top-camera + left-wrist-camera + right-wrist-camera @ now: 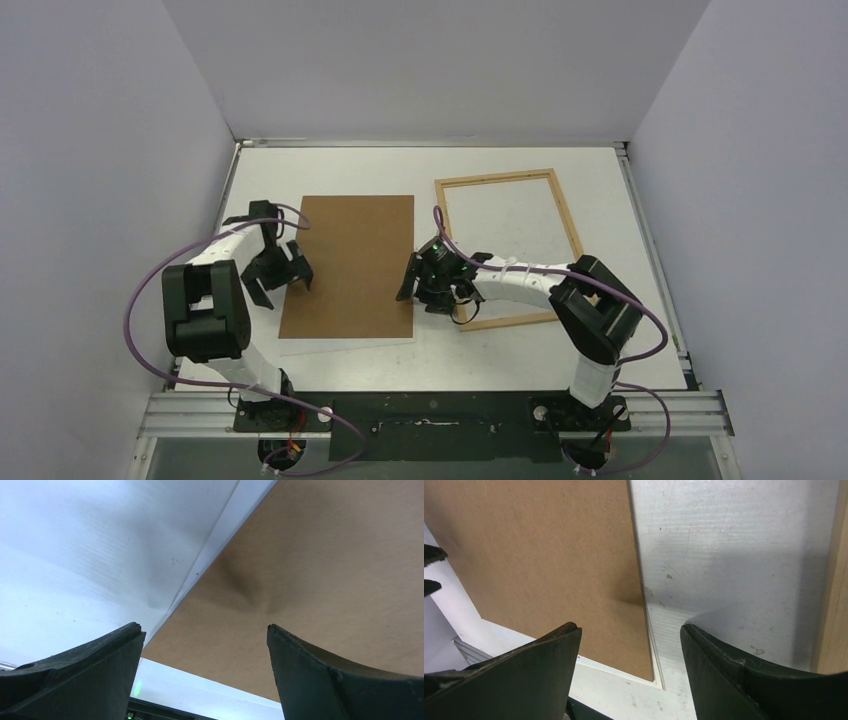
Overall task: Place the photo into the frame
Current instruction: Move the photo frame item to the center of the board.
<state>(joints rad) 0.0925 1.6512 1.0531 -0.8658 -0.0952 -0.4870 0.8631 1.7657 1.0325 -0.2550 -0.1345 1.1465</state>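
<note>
Hardboard panel (350,265) over photo (345,345) — frame (495,177) beside

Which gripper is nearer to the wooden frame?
Right. The right gripper hangs open over the right edge of the brown panel, beside the left strip of the frame. The left gripper is at the panel's left edge, the whole panel away.

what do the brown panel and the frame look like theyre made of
Brown panel: likely hardboard with a matte finish, going by its uniform tan face, lack of grain and thin edge. Frame: seemingly light unpainted wood in pale yellowish narrow strips, the grain too small to tell.
</note>
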